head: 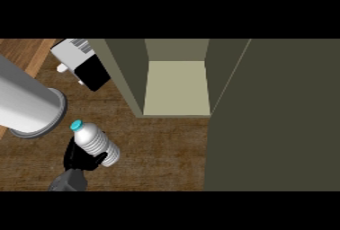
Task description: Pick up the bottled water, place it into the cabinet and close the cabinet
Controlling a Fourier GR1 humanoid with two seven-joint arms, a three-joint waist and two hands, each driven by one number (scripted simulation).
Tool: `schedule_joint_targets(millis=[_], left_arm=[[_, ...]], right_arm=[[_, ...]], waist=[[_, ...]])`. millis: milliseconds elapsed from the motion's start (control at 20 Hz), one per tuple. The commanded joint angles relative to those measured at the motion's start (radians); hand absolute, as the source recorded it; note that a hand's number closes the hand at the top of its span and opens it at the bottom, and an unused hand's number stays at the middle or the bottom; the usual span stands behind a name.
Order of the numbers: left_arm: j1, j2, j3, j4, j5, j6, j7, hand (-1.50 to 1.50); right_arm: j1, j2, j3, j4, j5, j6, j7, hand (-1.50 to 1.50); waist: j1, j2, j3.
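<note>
The bottled water [94, 140] is clear with a blue cap and lies tilted, cap toward the upper left, over the wooden counter [166, 148]. My left hand [78, 157] comes in from the lower left and is curled round the bottle's lower part, partly hidden beneath it. The cabinet [176, 87] stands up and to the right of the bottle, with its pale inside shelf showing. Its dark olive door [272, 117] is swung open and fills the right side. My right hand does not show.
A large grey cylinder [26, 103] with a flanged rim reaches in from the upper left, close to the bottle's cap. A white and black object [83, 63] sits at the top left beside the cabinet's left wall [126, 76].
</note>
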Motion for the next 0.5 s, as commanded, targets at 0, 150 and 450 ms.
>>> schedule_joint_targets(millis=[0,150,450], left_arm=[[0.079,-0.051,-0.058,-0.207,0.023,0.034,0.089,1.5],[0.079,-0.066,-0.1,-0.305,0.052,0.075,0.16,1.5],[0.121,-0.068,-0.288,-0.521,0.136,0.268,0.222,1.5]], right_arm=[[-0.056,-0.021,-0.029,-0.069,-0.051,-0.026,0.11,-1.5],[0.0,0.013,0.066,-0.071,0.014,-0.039,0.074,-1.5],[0.029,-0.014,0.034,0.005,0.002,0.003,-0.028,-1.5]], waist=[[0.007,-0.001,0.0],[0.0,-0.001,0.0],[-0.005,0.0,0.0]])
